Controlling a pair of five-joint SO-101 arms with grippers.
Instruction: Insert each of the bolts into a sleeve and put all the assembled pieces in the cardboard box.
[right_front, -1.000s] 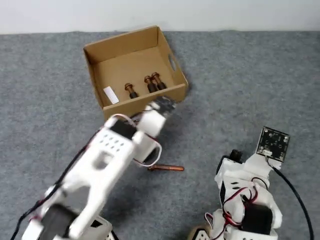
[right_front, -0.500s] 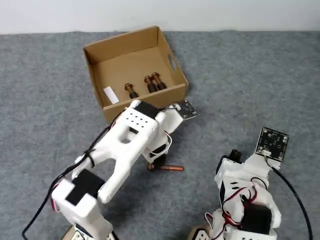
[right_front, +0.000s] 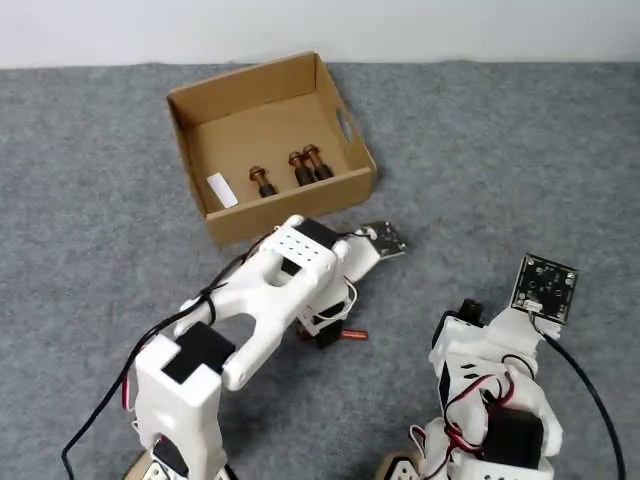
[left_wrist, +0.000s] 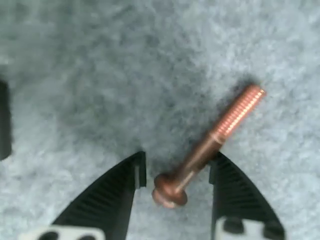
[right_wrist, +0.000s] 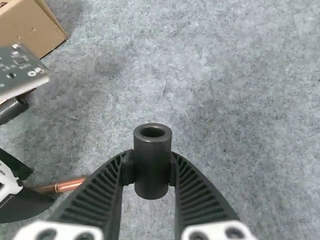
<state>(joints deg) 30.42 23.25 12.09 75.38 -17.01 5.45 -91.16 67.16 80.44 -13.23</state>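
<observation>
A copper bolt (left_wrist: 212, 142) lies flat on the grey carpet, its head between the fingers of my open left gripper (left_wrist: 177, 172). From above, that gripper (right_front: 326, 331) hangs over the bolt (right_front: 352, 335), just in front of the cardboard box (right_front: 195, 115). My right gripper (right_wrist: 150, 172) is shut on a black sleeve (right_wrist: 152, 160), held upright with its bore showing. It sits at the lower right of the carpet (right_front: 468, 312). The bolt's threaded tip (right_wrist: 64, 187) shows in the right wrist view. Three assembled pieces (right_front: 300, 168) lie in the box.
A small white label (right_front: 221, 190) lies on the box floor. The left arm's camera board (right_front: 385, 238) sticks out near the box's front corner (right_wrist: 30, 25). Grey carpet spreads open to the right of the box and between the arms.
The left arm has swung away from the box's front wall and come down over the bolt on the carpet. The right arm has kept still with the sleeve.
</observation>
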